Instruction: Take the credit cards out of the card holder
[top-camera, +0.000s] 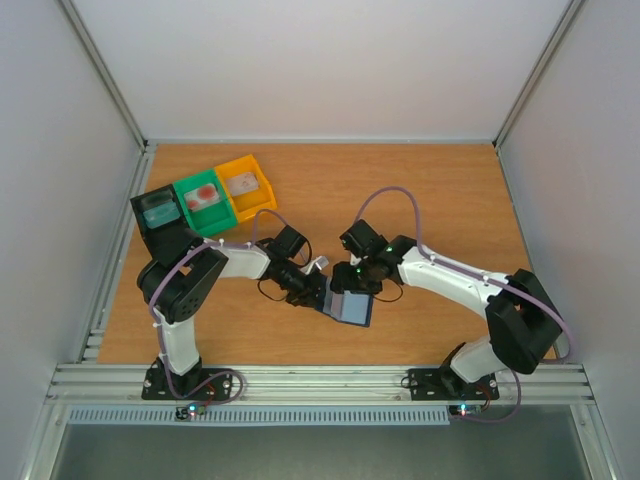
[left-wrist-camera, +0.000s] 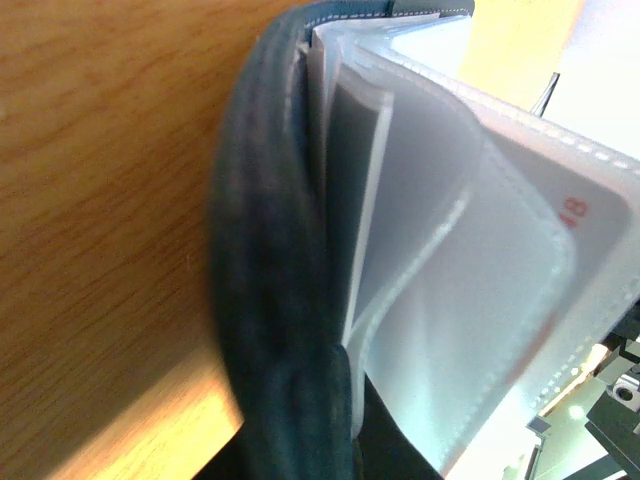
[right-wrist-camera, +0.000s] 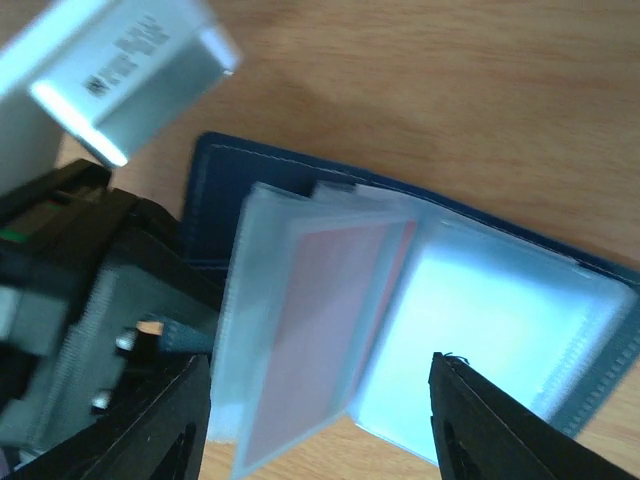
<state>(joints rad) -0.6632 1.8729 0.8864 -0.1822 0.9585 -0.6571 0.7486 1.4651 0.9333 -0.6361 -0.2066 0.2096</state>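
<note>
**Open card holder pinned at mid-bench, three cards already in bins**

At the far left of the bench (top-camera: 430, 200), three bins in a row: black bin (top-camera: 145, 200), green bin (top-camera: 190, 185), yellow bin (top-camera: 240, 166). One card in each, three in all: a teal credit card (top-camera: 160, 212) in the black, a pale credit card with reddish marks (top-camera: 203, 198) in the green, a pale credit card (top-camera: 246, 185) in the yellow.

Further right, two arms reaching inward to meet near the middle: left arm (top-camera: 235, 262), right arm (top-camera: 450, 280).

First the left tool (top-camera: 320, 296), clamped tight on the dark navy edge of the one card holder (top-camera: 352, 306). Cannot tell whether the holder rests on the wood or hangs just above it. Lies open, with its clear sleeves (right-wrist-camera: 480, 320) fanned out. Shows one reddish credit card (right-wrist-camera: 310, 320) inside a sleeve; red digits show through the plastic in the left wrist view.

Last the right tool (right-wrist-camera: 318, 360), jaws apart, one finger on either side of the fanned sleeves, gripping nothing.
</note>
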